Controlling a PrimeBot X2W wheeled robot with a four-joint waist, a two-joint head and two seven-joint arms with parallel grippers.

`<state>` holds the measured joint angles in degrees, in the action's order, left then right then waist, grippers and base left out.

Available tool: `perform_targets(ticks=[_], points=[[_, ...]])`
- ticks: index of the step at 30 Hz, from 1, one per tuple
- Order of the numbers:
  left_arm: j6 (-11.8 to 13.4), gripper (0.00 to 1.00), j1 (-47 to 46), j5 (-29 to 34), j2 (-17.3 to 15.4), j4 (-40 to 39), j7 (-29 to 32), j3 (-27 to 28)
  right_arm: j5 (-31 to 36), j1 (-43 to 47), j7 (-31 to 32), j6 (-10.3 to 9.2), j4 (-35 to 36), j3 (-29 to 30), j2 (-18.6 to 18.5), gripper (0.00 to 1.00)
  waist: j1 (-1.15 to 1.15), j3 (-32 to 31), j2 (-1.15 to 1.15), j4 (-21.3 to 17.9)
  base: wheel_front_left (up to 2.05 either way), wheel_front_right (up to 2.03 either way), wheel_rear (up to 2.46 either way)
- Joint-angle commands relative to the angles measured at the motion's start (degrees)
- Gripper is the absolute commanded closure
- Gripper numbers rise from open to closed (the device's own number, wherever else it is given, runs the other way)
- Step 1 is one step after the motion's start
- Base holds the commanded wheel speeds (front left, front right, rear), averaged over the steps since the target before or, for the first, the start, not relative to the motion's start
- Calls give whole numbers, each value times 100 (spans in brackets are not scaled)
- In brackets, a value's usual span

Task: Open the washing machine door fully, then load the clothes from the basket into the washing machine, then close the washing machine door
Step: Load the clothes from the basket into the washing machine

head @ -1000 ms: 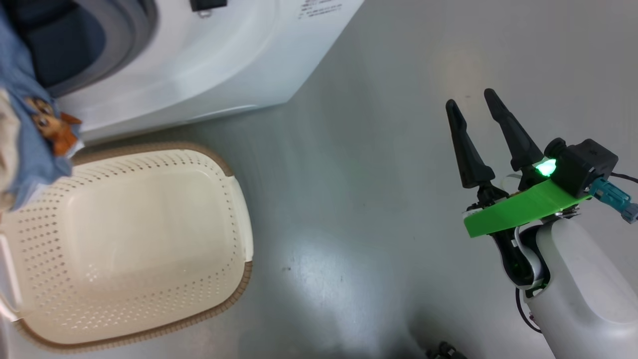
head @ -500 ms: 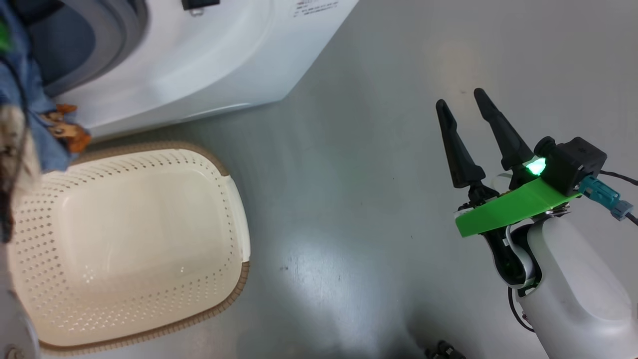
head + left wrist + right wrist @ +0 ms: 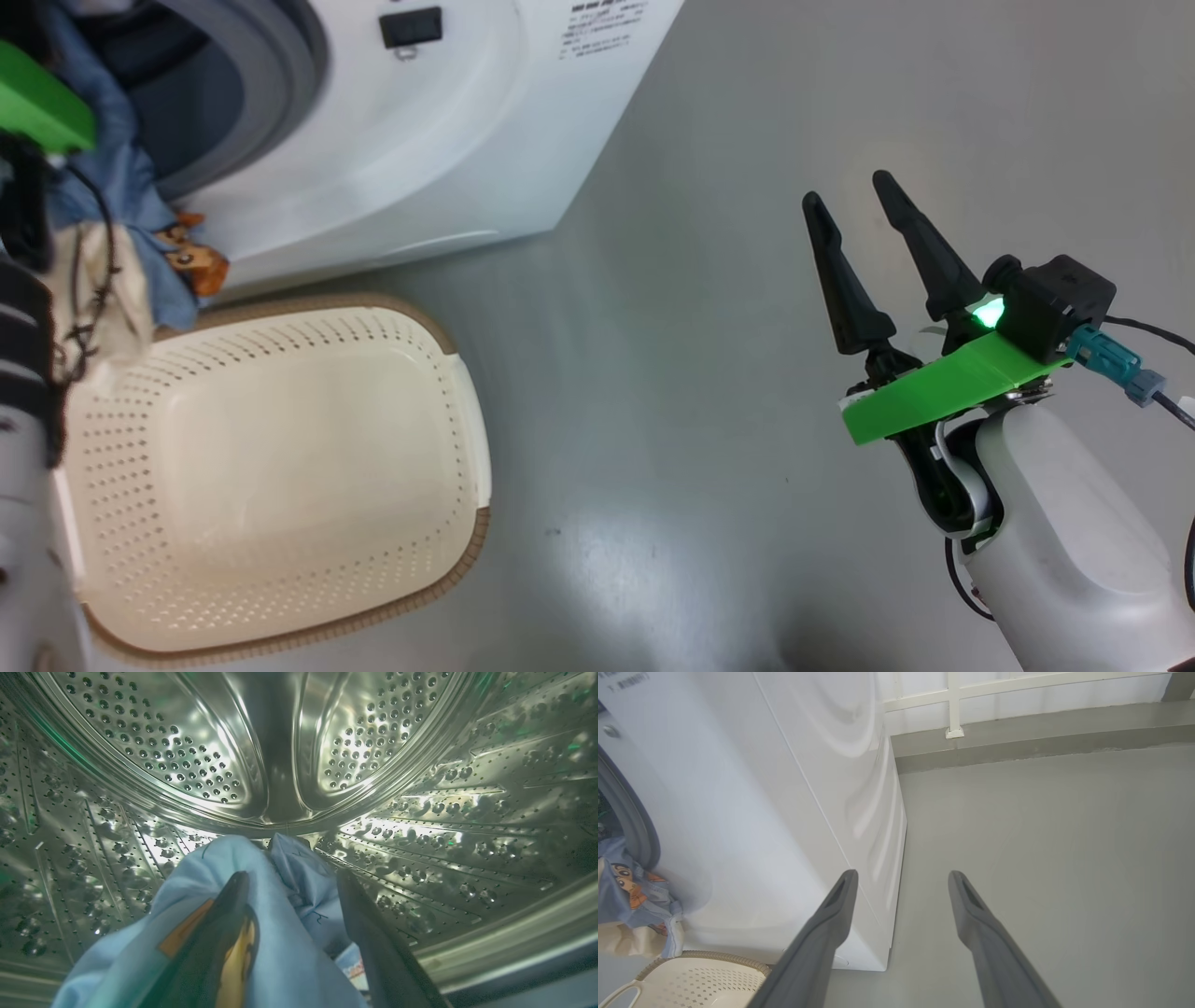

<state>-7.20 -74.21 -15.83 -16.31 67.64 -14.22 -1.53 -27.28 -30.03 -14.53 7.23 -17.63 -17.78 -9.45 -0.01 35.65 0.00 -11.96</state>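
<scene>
Left wrist view: blue bear-print clothes (image 3: 285, 956), slack in released left gripper (image 3: 293, 877), now deeper inside washing machine (image 3: 444, 812); right gripper (image 3: 845, 187) agape.

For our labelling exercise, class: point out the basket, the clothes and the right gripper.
the basket (image 3: 271, 467): head view, its bare bottom.
the clothes (image 3: 285, 942): left wrist view, a light blue fold.
the right gripper (image 3: 845, 187): head view, midway between its fingertips.
</scene>
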Motion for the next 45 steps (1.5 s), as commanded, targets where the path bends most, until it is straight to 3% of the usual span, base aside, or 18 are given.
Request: perform_targets(ticks=[1,11,19,25,45], points=[[-24,0,270,-99,-197,-213,-70,14,-35,91,-47,25,60,-92,-29,0,1,-183,0,94,0,0,0],[-27,0,1208,-380,-30,-1009,-76,2,-116,202,-47,25,-63,-115,-98,0,1,-707,0,308,0,0,0],[-28,0,1693,-795,78,-927,-77,-445,-214,313,-47,25,-162,-166,-134,0,1,-1097,0,480,0,0,0],[-28,0,2262,-1040,9,-1348,-77,-636,-288,424,-47,25,-216,-158,-129,0,1,-1445,0,555,0,0,0],[-28,0,4544,-836,318,-3572,-77,-350,-319,923,-47,25,-130,172,-421,0,1,-2412,0,1059,0,0,0]])
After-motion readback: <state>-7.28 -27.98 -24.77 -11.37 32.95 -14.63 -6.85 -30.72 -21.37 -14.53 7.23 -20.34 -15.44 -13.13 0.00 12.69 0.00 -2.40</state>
